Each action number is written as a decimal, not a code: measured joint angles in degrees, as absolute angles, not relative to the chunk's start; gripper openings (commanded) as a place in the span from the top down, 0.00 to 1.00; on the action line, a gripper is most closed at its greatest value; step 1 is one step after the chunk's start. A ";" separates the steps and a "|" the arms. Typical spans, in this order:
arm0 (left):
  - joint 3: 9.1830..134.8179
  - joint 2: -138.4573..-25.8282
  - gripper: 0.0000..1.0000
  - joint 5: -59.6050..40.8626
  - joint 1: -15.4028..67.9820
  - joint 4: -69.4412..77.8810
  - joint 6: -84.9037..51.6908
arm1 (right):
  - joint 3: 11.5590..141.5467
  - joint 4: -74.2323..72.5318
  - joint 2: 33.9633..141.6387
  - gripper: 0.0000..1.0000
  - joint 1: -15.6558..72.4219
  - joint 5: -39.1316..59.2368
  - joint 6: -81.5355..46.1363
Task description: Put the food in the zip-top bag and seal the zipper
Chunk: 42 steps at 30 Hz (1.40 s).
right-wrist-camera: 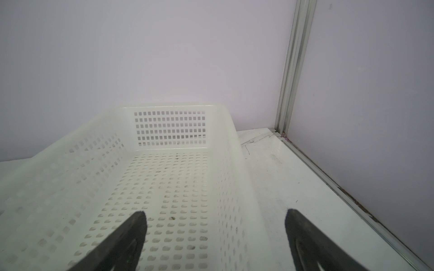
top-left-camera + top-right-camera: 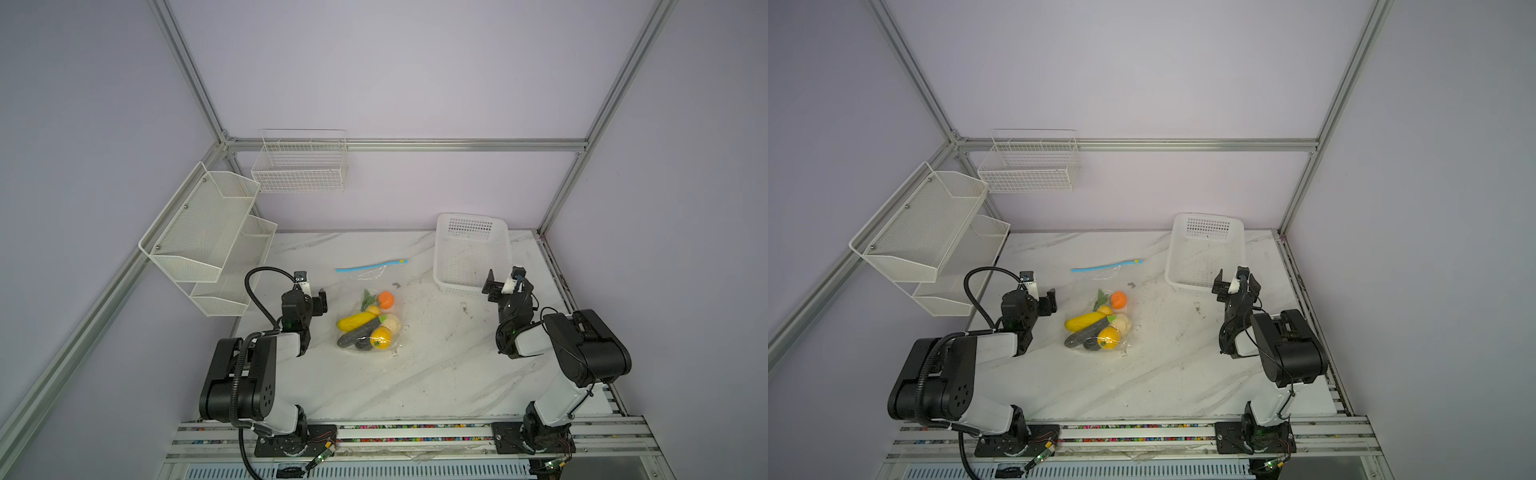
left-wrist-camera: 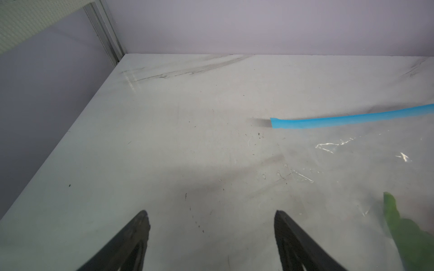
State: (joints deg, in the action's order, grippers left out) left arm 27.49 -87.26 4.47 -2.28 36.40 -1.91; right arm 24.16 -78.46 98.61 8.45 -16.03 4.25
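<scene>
Both top views show the bag (image 2: 368, 277) mid-frame, looking thin, floppy and slippery, lumpy with food (image 2: 358, 321), likely best pinched at its stiffer blue zipper (image 2: 365, 267); left gripper (image 3: 211, 213) and right gripper (image 1: 216, 212) stand open, empty.

The bag (image 2: 362, 277) lies midway on the table (image 2: 415, 374), food (image 2: 365, 326) in its near half, zipper (image 2: 370, 266) along its far end; the basket (image 2: 439, 249) stands to its right, farther back.

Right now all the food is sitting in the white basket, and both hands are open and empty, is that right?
Not quite: the food is in the zip-top bag, not the white basket, as both top views show. The left hand and right hand are open and empty.
</scene>
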 measured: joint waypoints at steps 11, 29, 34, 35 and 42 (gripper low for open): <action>25.45 -87.99 0.13 4.27 -2.31 43.00 -1.91 | 22.59 -83.77 100.62 0.03 7.60 -14.79 3.22; 24.12 -90.13 0.00 4.21 -2.31 47.70 -1.83 | 26.00 -80.64 101.71 0.03 6.98 -11.44 3.18; 24.12 -90.13 0.00 4.21 -2.31 48.27 -1.83 | 26.20 -80.27 101.71 0.03 6.98 -11.42 3.14; 24.12 -90.13 0.00 4.21 -2.31 48.40 -1.85 | 26.28 -80.14 101.71 0.03 6.98 -11.40 3.07; 24.12 -90.13 0.00 4.21 -2.31 48.71 -1.83 | 28.03 -77.25 101.73 0.03 6.00 -8.10 2.72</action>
State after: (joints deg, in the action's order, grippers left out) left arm 24.12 -90.13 4.21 -2.31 48.71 -1.83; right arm 28.03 -77.25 101.73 6.00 -8.10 2.72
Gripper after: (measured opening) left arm 0.997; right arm 0.974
